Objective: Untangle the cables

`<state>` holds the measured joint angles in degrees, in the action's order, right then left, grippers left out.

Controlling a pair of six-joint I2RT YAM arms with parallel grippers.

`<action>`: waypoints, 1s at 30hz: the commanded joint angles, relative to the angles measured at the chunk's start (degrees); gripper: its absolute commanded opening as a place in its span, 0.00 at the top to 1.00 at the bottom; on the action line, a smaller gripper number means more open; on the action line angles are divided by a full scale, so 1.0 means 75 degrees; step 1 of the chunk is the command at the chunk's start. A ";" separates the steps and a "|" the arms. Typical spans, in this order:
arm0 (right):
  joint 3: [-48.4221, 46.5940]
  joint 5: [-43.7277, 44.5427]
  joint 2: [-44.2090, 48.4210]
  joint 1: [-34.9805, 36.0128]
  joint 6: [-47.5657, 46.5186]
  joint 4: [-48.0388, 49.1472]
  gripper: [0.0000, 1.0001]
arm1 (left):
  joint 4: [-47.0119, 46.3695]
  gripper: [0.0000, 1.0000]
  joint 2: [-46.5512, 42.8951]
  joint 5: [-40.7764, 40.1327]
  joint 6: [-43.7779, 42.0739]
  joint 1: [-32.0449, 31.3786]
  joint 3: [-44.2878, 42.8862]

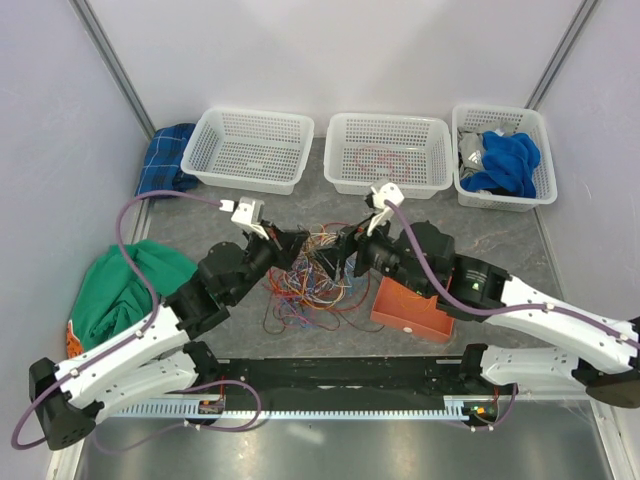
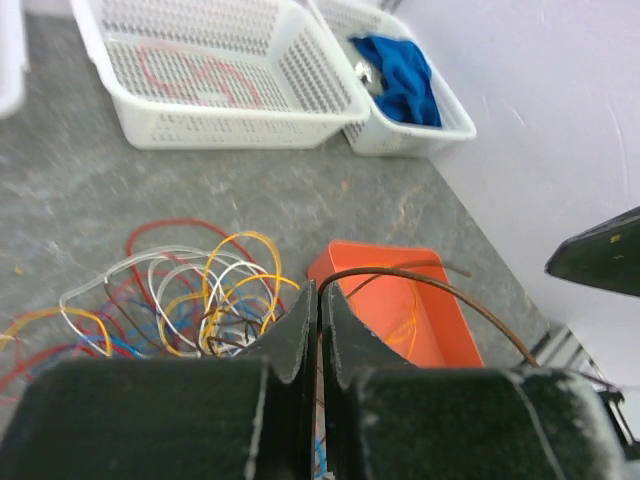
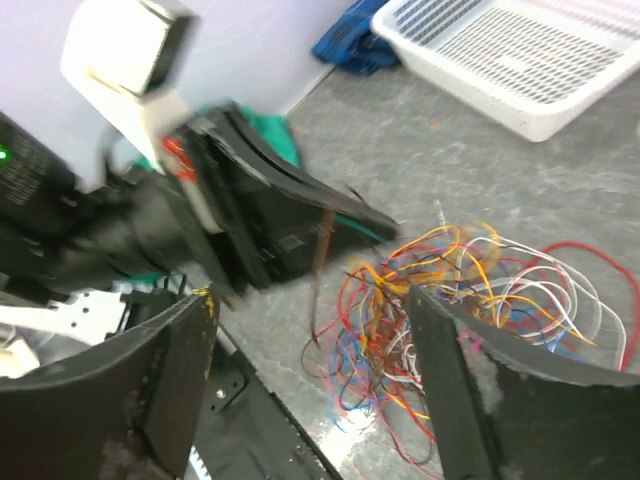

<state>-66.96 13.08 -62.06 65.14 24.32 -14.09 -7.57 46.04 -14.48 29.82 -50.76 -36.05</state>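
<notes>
The cables (image 1: pixel 312 280) lie in a tangle of red, orange, yellow, blue and white wires on the grey table between my two grippers. My left gripper (image 1: pixel 292 246) is at the tangle's left edge. In the left wrist view the left gripper (image 2: pixel 320 296) is shut on a dark brown wire (image 2: pixel 452 294) that arcs right over the orange tray (image 2: pixel 440 330), with the tangle (image 2: pixel 190 300) on its left. My right gripper (image 1: pixel 346 256) is at the tangle's right edge. In the right wrist view the right gripper (image 3: pixel 310 310) is wide open and empty above the tangle (image 3: pixel 450 290). There the brown wire (image 3: pixel 320 270) hangs from the left gripper.
Three white baskets stand at the back: left one (image 1: pixel 250 150), middle one (image 1: pixel 388 152) with red wire in it, right one (image 1: pixel 503 155) with blue and grey cloth. A green cloth (image 1: pixel 125 285) and a blue cloth (image 1: pixel 165 158) lie at the left. The orange tray (image 1: pixel 410 310) sits right of the tangle.
</notes>
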 commanded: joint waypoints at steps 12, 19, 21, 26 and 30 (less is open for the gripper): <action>0.1697 0.0132 0.0671 0.0033 0.0062 0.1631 0.14 | 0.3341 0.98 0.0891 -0.0555 -0.1094 0.0089 -0.4625; 0.1651 -0.0303 -0.0208 0.0033 -0.0031 0.2756 0.13 | 0.3798 0.98 0.1185 0.0090 -0.1012 0.0089 -0.5376; 0.1581 -0.0139 -0.0606 0.0045 -0.0148 0.2979 0.17 | 0.3845 0.98 0.1220 0.0196 -0.0953 0.0077 -0.5400; 0.1685 0.0212 -0.1403 0.0009 -0.0196 0.3273 0.72 | 0.3951 0.98 0.1303 0.0139 -0.1011 0.0089 -0.5540; 0.2258 0.0552 -0.1522 -0.0072 0.0272 0.3366 1.00 | 0.4173 0.98 0.1478 -0.0295 -0.1386 0.0089 -0.6265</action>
<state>-53.10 14.13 -73.01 65.08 23.75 7.68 24.43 56.42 -14.59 23.66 -50.33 -75.94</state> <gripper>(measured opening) 0.033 0.033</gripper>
